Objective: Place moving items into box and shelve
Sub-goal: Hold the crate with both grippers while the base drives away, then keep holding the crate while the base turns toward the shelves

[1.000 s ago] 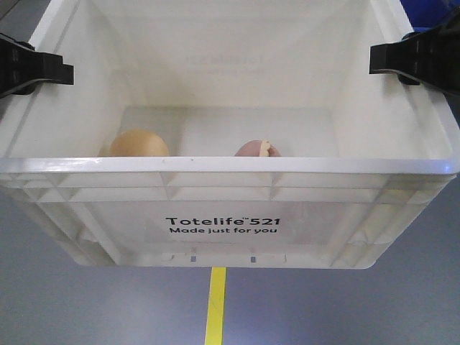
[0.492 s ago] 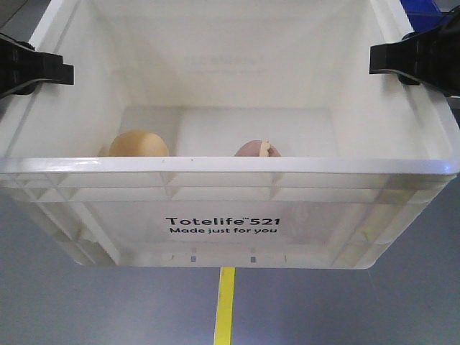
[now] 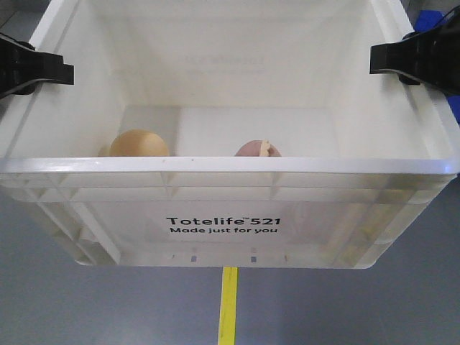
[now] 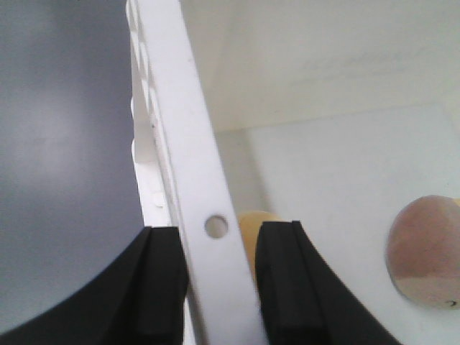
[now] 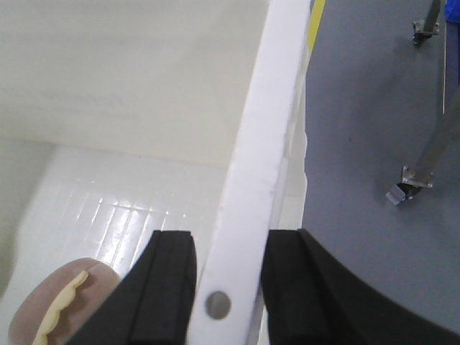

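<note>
Both lumps already lie in the box, so I take it the box is gripped by its side rims for carrying to a shelf. The left hand is closed on one rim, with the tan lump just below its inner finger. The right hand clamps the opposite rim, the pinkish lump below it.

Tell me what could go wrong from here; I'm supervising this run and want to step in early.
The left gripper and right gripper each clamp only the thin side rim of the white box, so it might slip or tip. The tan lump and pinkish lump lie loose on its floor; a tilt could roll them.
</note>
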